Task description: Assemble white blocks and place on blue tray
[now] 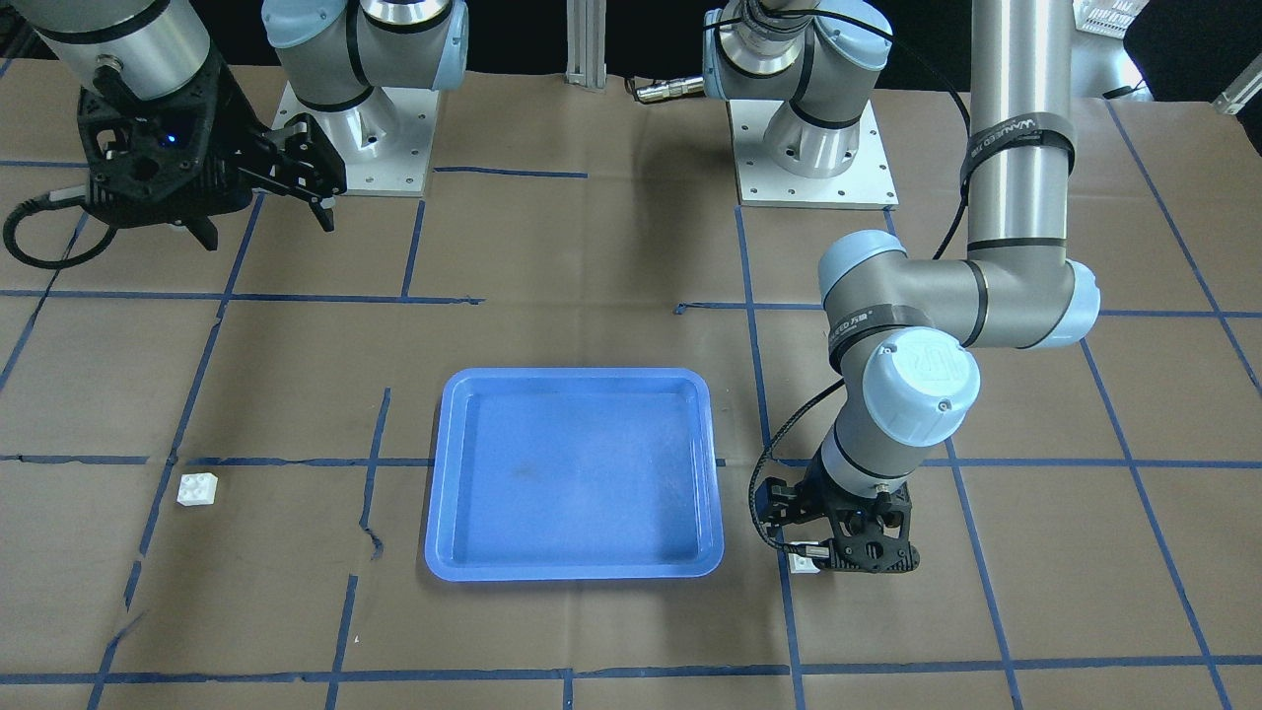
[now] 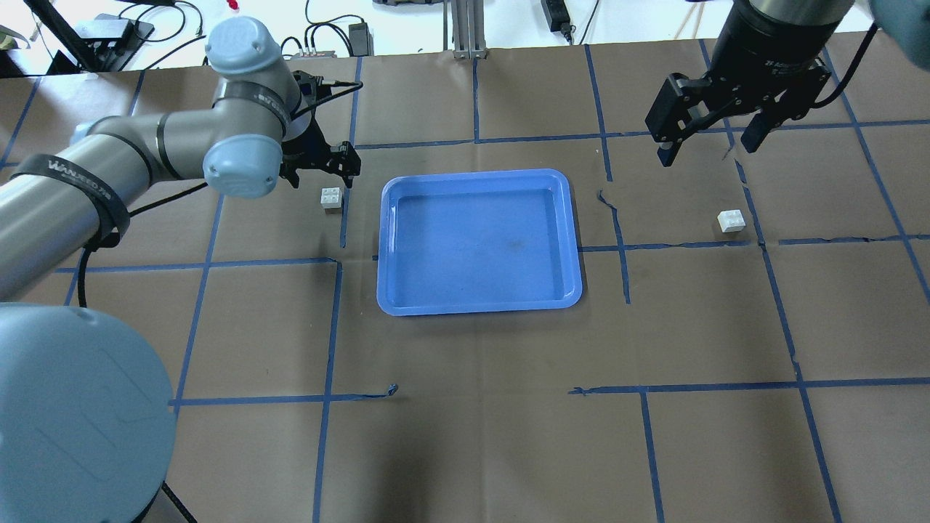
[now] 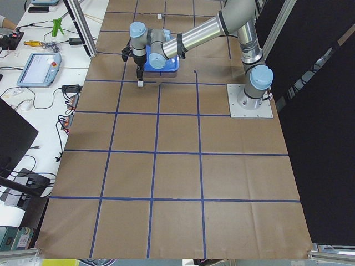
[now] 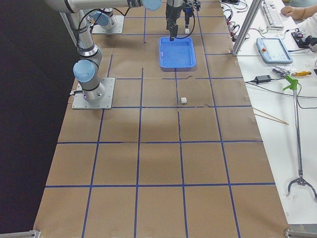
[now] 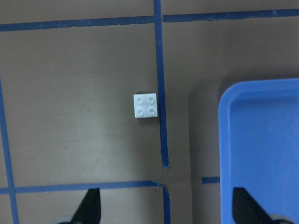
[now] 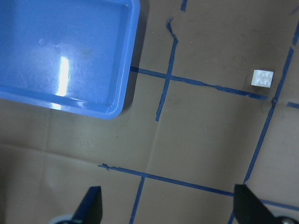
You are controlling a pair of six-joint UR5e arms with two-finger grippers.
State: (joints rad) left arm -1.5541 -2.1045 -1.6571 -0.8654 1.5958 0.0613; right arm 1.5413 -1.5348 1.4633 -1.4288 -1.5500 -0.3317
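One white block (image 2: pixel 332 197) lies on the table just left of the blue tray (image 2: pixel 479 290). My left gripper (image 2: pixel 322 171) hovers over it, open and empty. In the left wrist view the block (image 5: pixel 145 106) lies ahead of the open fingertips (image 5: pixel 91 205), with the tray's rim (image 5: pixel 224 140) at right. The other white block (image 2: pixel 732 221) lies alone right of the tray. My right gripper (image 2: pixel 708 149) is open and empty, raised beyond it. The right wrist view shows this block (image 6: pixel 263 78) at upper right and the tray (image 6: pixel 70 56) at upper left.
The table is covered in brown paper with blue tape lines (image 2: pixel 625 247). Both arm bases (image 1: pixel 813 148) stand at the robot's edge. The tray holds nothing. Operators' desks with tools (image 4: pixel 277 49) lie beyond the far edge.
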